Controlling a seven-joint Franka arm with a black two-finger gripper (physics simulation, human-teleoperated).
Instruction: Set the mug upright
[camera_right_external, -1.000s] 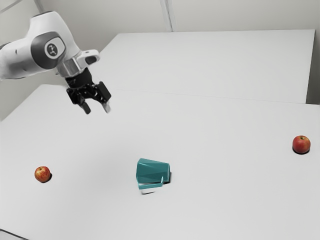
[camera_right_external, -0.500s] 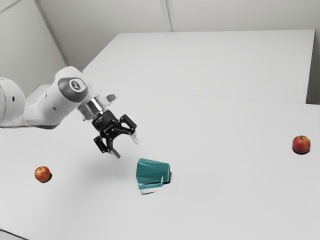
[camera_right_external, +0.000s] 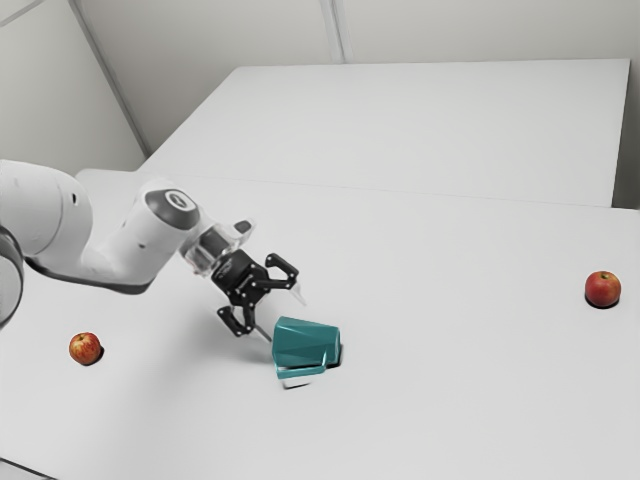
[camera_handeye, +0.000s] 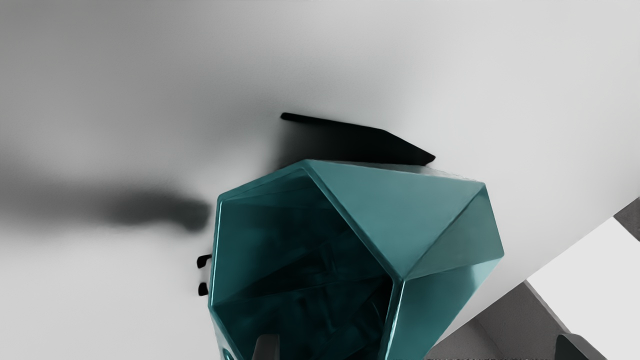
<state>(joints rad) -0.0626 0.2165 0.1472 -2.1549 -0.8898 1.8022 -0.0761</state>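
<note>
If brought in off-centre with the black two-finger gripper (camera_right_external: 284, 317) wide open and empty, could catch the rim (camera_handeye: 352, 224) and roll away the faceted teal mug (camera_right_external: 306, 343), lying on its side at the exterior view's lower centre.

One mug (camera_right_external: 305, 343), two apples (camera_right_external: 602, 289)
</note>
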